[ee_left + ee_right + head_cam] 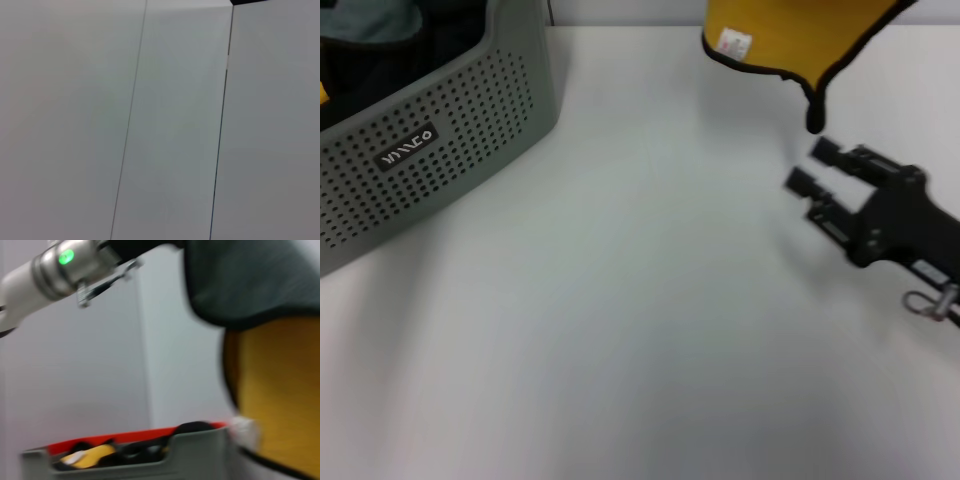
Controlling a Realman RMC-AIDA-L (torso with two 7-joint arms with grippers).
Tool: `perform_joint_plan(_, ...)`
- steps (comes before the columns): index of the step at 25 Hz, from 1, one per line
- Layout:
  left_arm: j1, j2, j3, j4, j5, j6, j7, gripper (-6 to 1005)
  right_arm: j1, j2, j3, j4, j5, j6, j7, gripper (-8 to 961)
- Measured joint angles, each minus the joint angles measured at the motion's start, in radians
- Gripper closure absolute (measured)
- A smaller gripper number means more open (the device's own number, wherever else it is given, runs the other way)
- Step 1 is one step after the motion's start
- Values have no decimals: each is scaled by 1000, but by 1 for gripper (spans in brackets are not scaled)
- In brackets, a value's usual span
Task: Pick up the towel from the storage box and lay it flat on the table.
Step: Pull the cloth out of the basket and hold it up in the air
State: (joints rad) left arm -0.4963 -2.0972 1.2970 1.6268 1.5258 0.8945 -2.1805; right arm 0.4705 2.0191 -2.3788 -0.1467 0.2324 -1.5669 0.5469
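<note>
The yellow towel (790, 35) hangs in the air at the far right, already out of the grey storage box (430, 140) at far left, with its holder out of view, while the right gripper (812, 166), jaws apart, moves just below it over the white table (620, 330), where it is not yet laid flat.

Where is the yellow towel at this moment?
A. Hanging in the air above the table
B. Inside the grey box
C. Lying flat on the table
A: the towel hangs above the table, outside the box, with the right gripper just below its corner.
</note>
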Motion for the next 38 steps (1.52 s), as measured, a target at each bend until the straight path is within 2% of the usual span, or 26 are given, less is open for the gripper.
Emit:
perform_joint_plan(3, 4, 1, -4, -1, -1, 3, 0, 975, -44, 0, 76, -3, 0, -18, -15, 526)
perform_joint_plan(8, 8, 2, -5, -1, -1, 6, 1, 974, -55, -1, 139, -1, 0, -22, -16, 527)
perform_joint_plan(14, 10, 2, -5, -1, -1, 7, 1, 972, -6, -12, 171, 3, 7, -2, -8, 527)
perform_joint_plan(21, 9, 2, -1, -1, -10, 8, 1, 970, 85, -34, 176, 4, -4, 123, 33, 528)
perform_joint_plan(29, 10, 2, -1, -1, -26, 9, 14, 968, 141, -25, 173, 5, -55, 194, 39, 529)
perform_joint_plan(38, 17, 0, 2, -2, -31, 9, 22, 966, 153, -21, 173, -2, -71, 215, 39, 672)
